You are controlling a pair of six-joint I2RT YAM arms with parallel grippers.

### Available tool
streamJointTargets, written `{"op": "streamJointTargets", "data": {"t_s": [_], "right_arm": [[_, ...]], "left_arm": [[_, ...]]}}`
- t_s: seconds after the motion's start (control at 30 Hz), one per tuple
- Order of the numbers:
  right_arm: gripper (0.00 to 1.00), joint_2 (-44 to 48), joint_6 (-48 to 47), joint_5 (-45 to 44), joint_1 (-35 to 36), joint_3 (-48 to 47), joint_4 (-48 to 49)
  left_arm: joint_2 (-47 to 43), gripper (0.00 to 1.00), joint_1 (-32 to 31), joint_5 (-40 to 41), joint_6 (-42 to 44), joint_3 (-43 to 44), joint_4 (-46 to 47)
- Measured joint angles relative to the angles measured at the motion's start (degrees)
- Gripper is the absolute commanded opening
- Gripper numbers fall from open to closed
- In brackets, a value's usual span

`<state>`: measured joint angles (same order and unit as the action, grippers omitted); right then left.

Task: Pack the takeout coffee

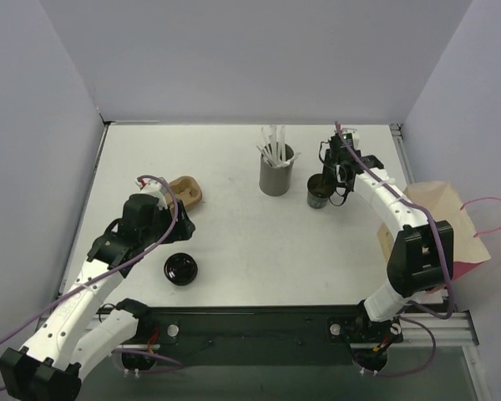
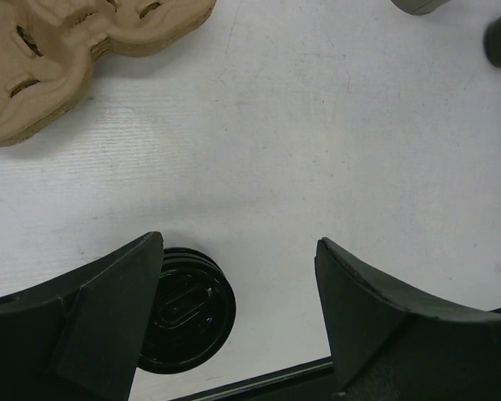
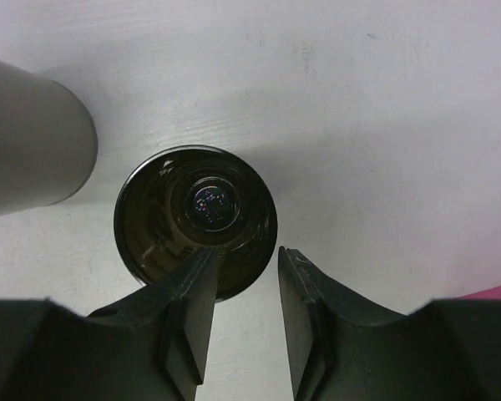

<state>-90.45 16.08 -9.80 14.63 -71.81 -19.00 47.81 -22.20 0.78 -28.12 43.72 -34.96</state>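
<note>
Your right gripper (image 3: 246,252) is the one on the job: the takeout coffee (image 1: 320,190) stands upright and unlidded at the far right of the table (image 1: 234,242), just beside the grey straw holder (image 1: 276,171). Its axis is vertical and its mouth faces straight up at the wrist camera. The near wall of the cup lies between the fingers, one over the opening and one outside. They are narrowed but show a gap, not pinched on the rim. Your left gripper (image 2: 238,241) is spread wide and holds nothing. It hangs well apart from the cup, beside the loose black lid (image 2: 184,313), with the pulp cup carrier (image 2: 67,50) beyond.
</note>
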Motion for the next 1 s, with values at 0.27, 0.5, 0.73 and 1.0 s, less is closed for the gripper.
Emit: {"op": "streamJointTargets", "data": {"t_s": [0.27,0.5,0.73,1.0], "right_arm": [[0.29,-5.31,1.55,-1.42,-0.74,-1.49,-0.81],[0.29,-5.99,2.12,-2.19,-1.22,-1.79,-1.60],[0.25,-6.36,2.34,-2.27,-1.53,-2.91,-1.86],[0.25,-8.24,2.58,-2.32,-1.77,-3.43,-2.32]], "left_arm": [[-0.66,0.83,-0.15,-0.20,0.00,0.00,0.00],[-0.79,0.83,-0.15,-0.20,0.00,0.00,0.00],[-0.81,0.83,-0.15,-0.20,0.00,0.00,0.00],[-0.81,0.83,-0.15,-0.20,0.00,0.00,0.00]]}}
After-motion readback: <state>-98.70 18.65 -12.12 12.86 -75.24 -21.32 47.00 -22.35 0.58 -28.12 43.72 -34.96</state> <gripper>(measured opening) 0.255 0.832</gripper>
